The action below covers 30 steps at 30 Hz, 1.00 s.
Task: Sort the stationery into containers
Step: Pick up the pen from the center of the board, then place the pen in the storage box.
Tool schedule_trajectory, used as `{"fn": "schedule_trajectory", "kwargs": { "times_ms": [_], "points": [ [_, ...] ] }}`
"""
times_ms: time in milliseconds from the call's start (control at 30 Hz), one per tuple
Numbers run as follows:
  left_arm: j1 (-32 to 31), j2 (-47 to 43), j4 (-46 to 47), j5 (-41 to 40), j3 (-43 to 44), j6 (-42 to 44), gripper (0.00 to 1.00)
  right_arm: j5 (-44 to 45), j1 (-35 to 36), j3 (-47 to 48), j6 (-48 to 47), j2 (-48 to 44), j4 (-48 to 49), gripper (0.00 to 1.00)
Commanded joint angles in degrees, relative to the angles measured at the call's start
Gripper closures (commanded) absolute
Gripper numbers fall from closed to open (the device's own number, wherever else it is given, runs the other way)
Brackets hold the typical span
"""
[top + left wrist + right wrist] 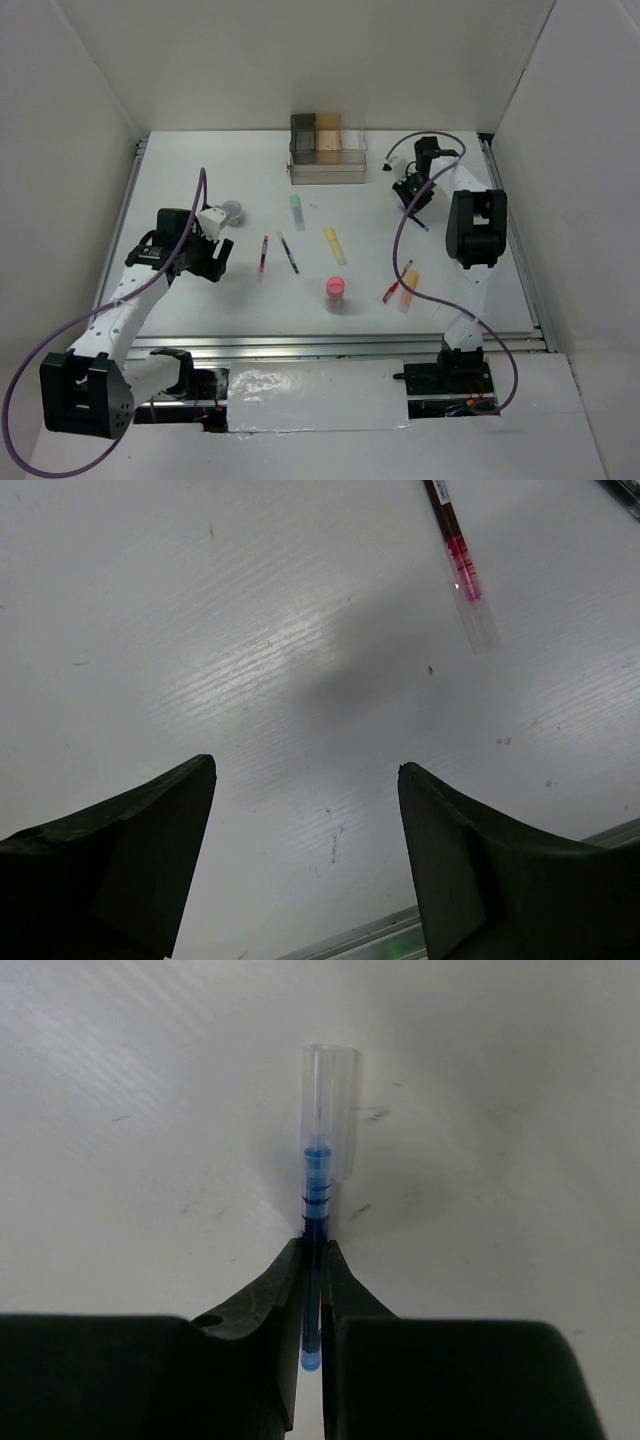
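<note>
Lowest in the overhead frame, the pink cylinder and orange marker lie loose on the counter. Just above, at left, my left fingers hang spread wide over bare surface. The red pen sits up and right of them, which I judge is the next pick. Higher at right, my right fingers pinch the blue pen by its barrel, clear cap pointing away, probably so it can travel to the boxes and clear tray at top centre.
</note>
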Motion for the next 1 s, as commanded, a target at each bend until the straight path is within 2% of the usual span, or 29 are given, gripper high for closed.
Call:
{"fn": "schedule_trajectory", "kwargs": {
  "times_ms": [0, 133, 300, 500, 700, 967],
  "points": [
    [-0.2, 0.2, 0.5, 0.5, 1.5, 1.2, 0.15, 1.1, 4.6, -3.2, -7.8, -7.1, 0.7, 0.95],
    [-0.3, 0.5, 0.4, 1.5, 1.6, 1.7, 0.15, 4.2, 9.0, -7.4, -13.7, -13.5, 6.6, 0.98],
    [-0.2, 0.1, 0.2, 1.6, 1.5, 1.8, 0.15, 7.1, 13.8, -2.2, -17.6, -13.7, 9.2, 0.99],
    [-0.2, -0.7, 0.4, 2.0, 1.2, 2.1, 0.14, 9.0, 18.0, 6.1, -24.1, -9.1, 16.7, 1.0],
    [-0.3, 0.5, 0.4, 0.3, 1.6, 1.3, 0.14, 8.0, 19.9, 7.4, -29.2, -4.7, 27.7, 1.0],
    [-0.2, 0.0, 0.5, -0.2, 1.2, 1.1, 0.14, 7.9, 22.3, 17.8, -29.7, 4.2, 30.1, 1.0]
  ]
}}
